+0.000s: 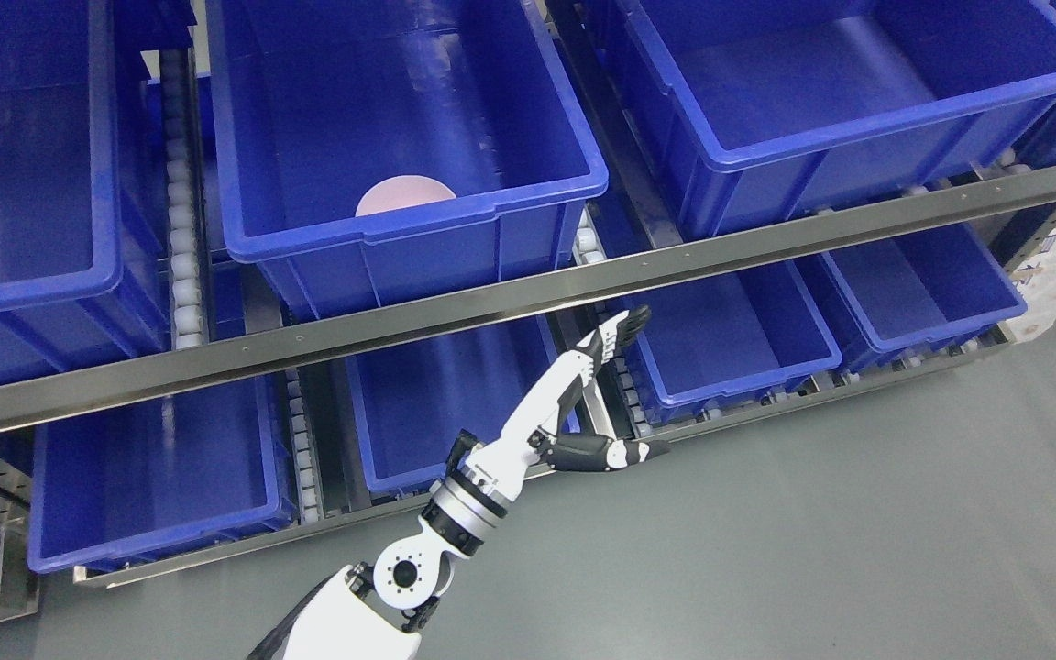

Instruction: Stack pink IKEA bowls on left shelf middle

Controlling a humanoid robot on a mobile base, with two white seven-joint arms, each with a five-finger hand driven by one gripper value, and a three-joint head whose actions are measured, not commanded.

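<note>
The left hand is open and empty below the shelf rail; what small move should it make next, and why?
Probably pull the left hand back from the steel rail. Its fingers are spread and hold nothing, while a pink bowl already lies in the middle blue bin above. No other bowl shows here.

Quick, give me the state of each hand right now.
Left hand: open, fingers extended, holding nothing, in front of the shelf rail.
Right hand: not in view.
</note>
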